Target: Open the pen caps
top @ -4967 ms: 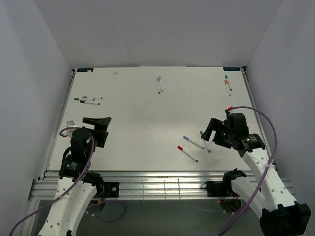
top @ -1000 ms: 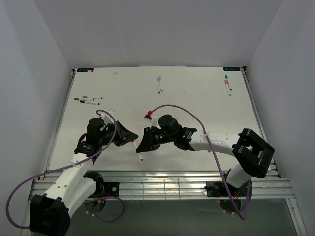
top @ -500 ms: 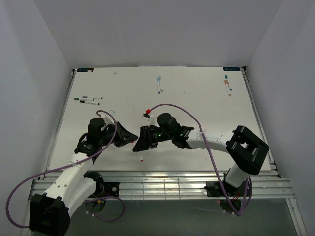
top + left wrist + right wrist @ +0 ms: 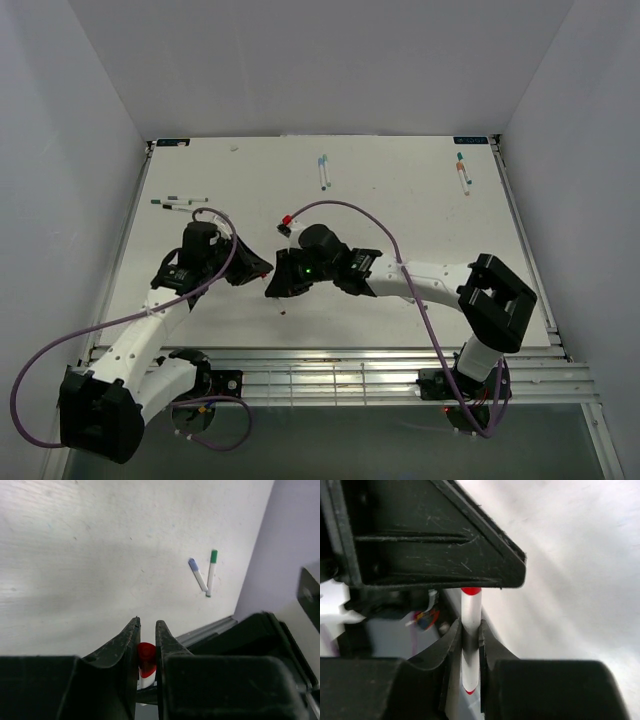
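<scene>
Mid-table, left end effector (image 4: 147,625) holds cap (image 4: 146,655), right end effector (image 4: 469,627) pen (image 4: 470,607).

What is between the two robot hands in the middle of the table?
A white pen: the left gripper pinches its red cap, the right gripper clamps its body. Both wrist views show it.

White table (image 4: 400,210); pale grey walls (image 4: 320,70) on three sides; slotted metal rails (image 4: 330,378) along its near edge; dark label (image 4: 172,142) at the far left corner; another label (image 4: 474,139) at the far right.
</scene>
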{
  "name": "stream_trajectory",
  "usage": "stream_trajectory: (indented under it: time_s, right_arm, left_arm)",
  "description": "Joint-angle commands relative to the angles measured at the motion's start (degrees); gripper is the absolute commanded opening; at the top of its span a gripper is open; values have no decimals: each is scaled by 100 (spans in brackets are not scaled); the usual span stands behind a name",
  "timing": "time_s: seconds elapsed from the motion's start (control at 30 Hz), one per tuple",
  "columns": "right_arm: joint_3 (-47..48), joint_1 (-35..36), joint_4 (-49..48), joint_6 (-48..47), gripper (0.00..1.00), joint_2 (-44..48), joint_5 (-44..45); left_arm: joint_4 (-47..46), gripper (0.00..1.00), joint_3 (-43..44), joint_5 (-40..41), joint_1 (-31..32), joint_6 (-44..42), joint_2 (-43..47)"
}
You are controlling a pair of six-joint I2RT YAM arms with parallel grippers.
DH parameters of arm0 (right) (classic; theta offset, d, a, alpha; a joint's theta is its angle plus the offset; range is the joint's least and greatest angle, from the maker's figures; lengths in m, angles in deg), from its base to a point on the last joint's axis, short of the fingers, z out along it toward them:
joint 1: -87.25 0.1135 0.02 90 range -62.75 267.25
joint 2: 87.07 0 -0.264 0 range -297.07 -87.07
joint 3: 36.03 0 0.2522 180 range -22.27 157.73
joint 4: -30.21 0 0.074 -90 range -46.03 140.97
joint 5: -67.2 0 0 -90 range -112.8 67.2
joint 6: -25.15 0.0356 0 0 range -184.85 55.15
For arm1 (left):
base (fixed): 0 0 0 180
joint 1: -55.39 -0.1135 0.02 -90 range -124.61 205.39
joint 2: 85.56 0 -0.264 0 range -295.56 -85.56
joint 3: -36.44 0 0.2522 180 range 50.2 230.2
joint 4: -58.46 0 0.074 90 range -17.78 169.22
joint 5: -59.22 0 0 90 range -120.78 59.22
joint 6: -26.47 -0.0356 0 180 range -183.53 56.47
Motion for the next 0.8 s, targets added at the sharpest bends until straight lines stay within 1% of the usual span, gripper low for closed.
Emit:
stream_trajectory:
  time_s: [0.0,0.03,0.07,0.13,0.2,0.3,0.33,0.37,0.4,0.43,0.47,0.5,0.53,0.6,0.63,0.67,0.73,0.77]
  right_arm:
    - [1216,529,2466,-1097,8,-158,2891]
    - [1368,584,3184,-1159,8,-307,3306]
    - [1448,610,3383,-1281,8,-361,3763]
    - [1571,742,3770,-1344,8,-431,4309]
    - [1598,768,3930,-1379,8,-458,4365]
    - [1511,760,3764,-1528,8,-406,3761]
    - [1432,734,3580,-1537,8,-266,3063]
    - [1197,699,3117,-1494,8,-169,2699]
    - [1081,585,2860,-1311,8,-72,2304]
    - [958,506,2597,-1178,8,94,1378]
    - [661,418,1968,-1020,8,183,977]
    - [519,217,1639,-845,8,262,572]
    - [378,119,1323,-460,8,384,-241]
    - [9,-100,420,-45,8,499,-756]
    - [-97,-136,171,122,8,613,-1168]
    - [-220,-154,-14,402,8,666,-1276]
    - [-422,-154,-60,493,8,772,-1321]
    - [-449,-128,96,371,8,798,-1234]
  left_arm:
    - [712,0,765,1091,-22,-95,-108]
    - [799,0,871,1336,-22,-121,-152]
    - [800,0,976,1408,-22,-147,-214]
    - [696,0,1196,1462,-22,-252,-433]
    - [555,0,1302,1453,-13,-384,-600]
    - [221,0,1364,1374,5,-657,-654]
    - [20,0,1295,1339,5,-701,-610]
    - [-104,0,1224,1234,5,-762,-531]
    - [-227,0,1137,1199,5,-772,-452]
    - [-428,0,1066,1155,5,-763,-286]
    - [-509,0,926,1111,5,-780,-206]
    - [-570,0,873,1076,5,-781,-153]
    - [-675,0,811,1067,13,-807,-57]
    - [-685,0,740,1258,13,-903,-12]
    - [-616,0,749,1347,13,-921,-12]
    - [-563,0,784,1443,13,-947,-90]
    - [-283,0,1003,1741,13,-991,-283]
    - [-176,0,1126,1865,13,-991,-563]
